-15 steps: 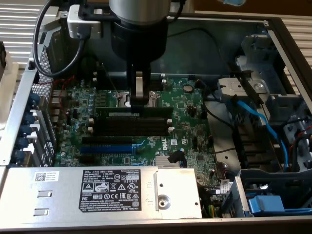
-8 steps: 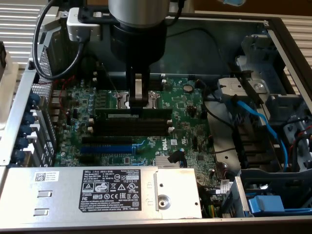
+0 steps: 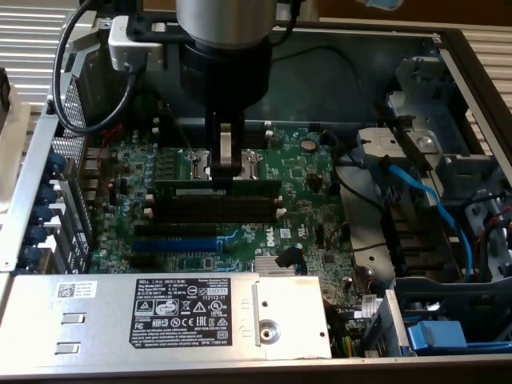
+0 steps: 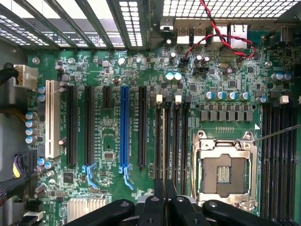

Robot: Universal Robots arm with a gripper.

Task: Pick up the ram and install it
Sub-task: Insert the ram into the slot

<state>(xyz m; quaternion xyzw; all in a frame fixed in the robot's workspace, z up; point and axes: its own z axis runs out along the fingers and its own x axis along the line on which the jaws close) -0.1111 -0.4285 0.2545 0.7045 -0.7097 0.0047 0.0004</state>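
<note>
Inside the open case (image 3: 468, 64), fingers (image 4: 154, 209) grip the ram (image 3: 182, 189) over the motherboard (image 3: 308, 212).

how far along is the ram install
Pickup looks done: the tool is shut on the ram. In hand: the ram stands on edge, lined along the black memory slots. Left: seating it; I cannot tell if it has entered a slot.

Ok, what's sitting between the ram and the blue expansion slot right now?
In the exterior view, the black memory slots and then one black expansion slot lie between the ram and the blue expansion slot.
</note>
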